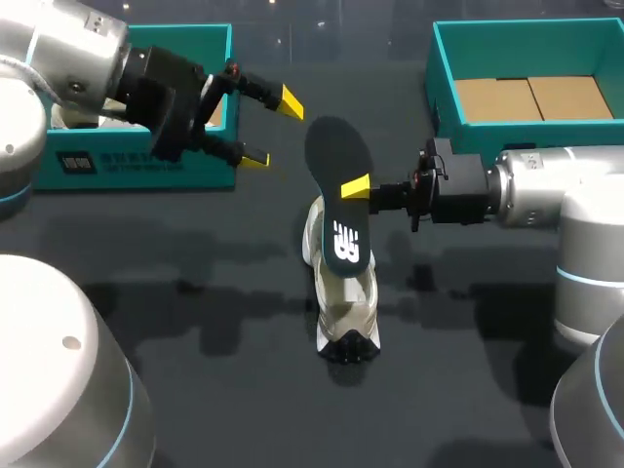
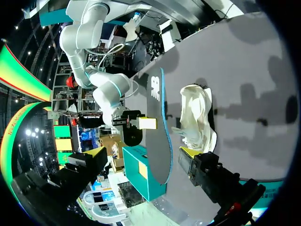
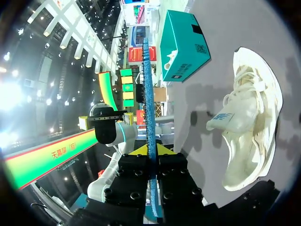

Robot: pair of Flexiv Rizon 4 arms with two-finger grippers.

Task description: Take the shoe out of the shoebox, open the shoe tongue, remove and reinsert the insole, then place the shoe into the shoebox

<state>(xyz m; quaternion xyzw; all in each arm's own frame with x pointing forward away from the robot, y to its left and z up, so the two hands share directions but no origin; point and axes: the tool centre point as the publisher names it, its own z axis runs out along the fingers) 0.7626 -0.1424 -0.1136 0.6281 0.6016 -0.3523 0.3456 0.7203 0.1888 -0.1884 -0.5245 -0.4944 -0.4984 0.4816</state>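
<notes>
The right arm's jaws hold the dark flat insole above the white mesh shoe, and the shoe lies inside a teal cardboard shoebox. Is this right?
One thing is wrong: the head view shows the white mesh shoe on the dark table, outside both teal cardboard shoeboxes. The right arm's jaws do hold the dark flat insole above it.

The shoe (image 1: 343,302) looks like off-white woven cloth with soft laces and a smoother, rubbery sole. Just above it, the insole (image 1: 338,200) has a matt dark face with a white print, and its edge looks blue and foamy. The worktop (image 1: 195,292) under the shoe is smooth, matt dark grey. Right of the shoe, the shoebox (image 1: 526,49) is matt teal card lined with plain brown cardboard. The right claw (image 1: 356,187) and left claw (image 1: 274,130) have matt black bodies and smooth yellow plastic-looking tips.
</notes>
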